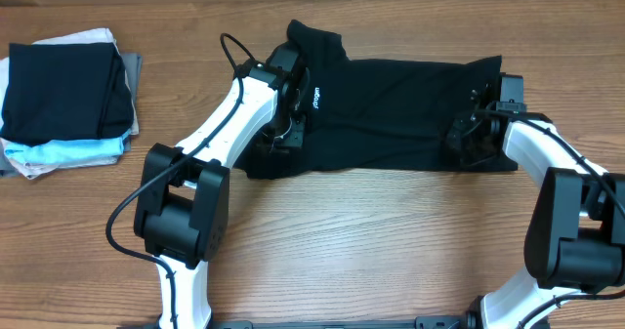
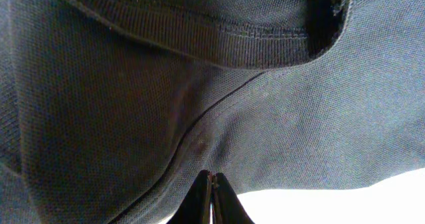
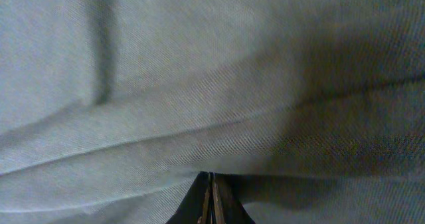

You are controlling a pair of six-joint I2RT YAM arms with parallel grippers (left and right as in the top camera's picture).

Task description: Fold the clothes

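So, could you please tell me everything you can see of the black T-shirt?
The black T-shirt lies on the wooden table, folded into a long strip running left to right, with one part sticking out at its upper left. The fabric looks soft and finely knitted, with a ribbed, stitched band and a small white logo. The left gripper and right gripper, both shut, are near either end, the left above it and the right against it.

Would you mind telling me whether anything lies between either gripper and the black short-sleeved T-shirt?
Nothing visible does: the left gripper and right gripper are shut, the right one's tips against the soft black T-shirt, the left one's above it with only air between.
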